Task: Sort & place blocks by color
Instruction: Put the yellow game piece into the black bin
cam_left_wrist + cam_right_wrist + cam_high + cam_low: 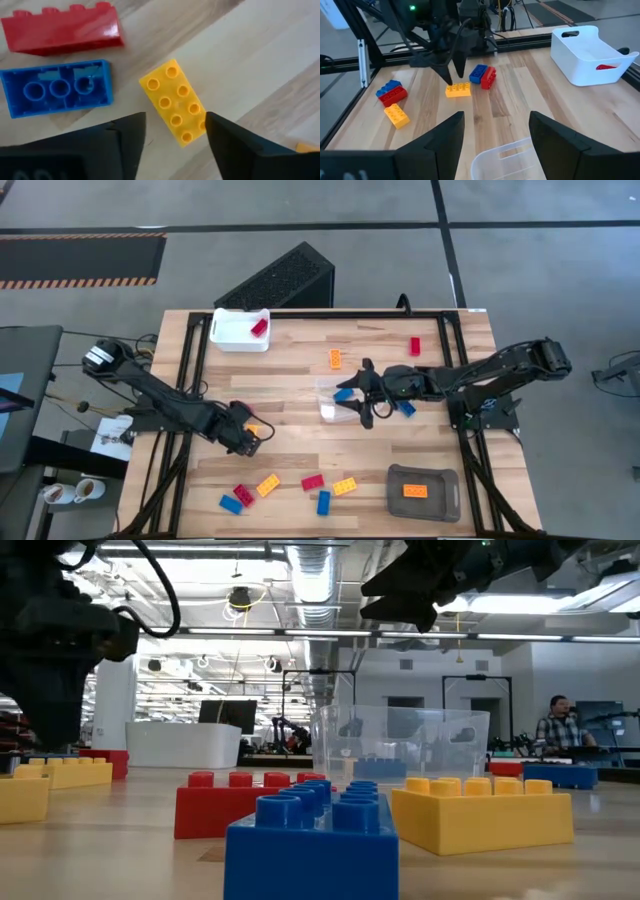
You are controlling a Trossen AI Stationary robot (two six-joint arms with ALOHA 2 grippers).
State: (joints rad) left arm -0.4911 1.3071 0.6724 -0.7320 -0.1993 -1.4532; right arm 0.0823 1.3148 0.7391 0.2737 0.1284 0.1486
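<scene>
Spanning a black frame, the wooden table point(300, 380) carries scattered blocks point(290, 485) along its near edge. Left gripper point(252, 442), fingers apart and empty, hovers over a yellow block point(175, 102). Right gripper point(352, 394), open, hangs above the clear bin point(400, 745) mid-table. Behind: workshop, person point(555, 725).

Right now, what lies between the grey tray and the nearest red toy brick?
Between red brick and grey tray: one yellow-orange studded plastic brick, seen in the high view.
</scene>
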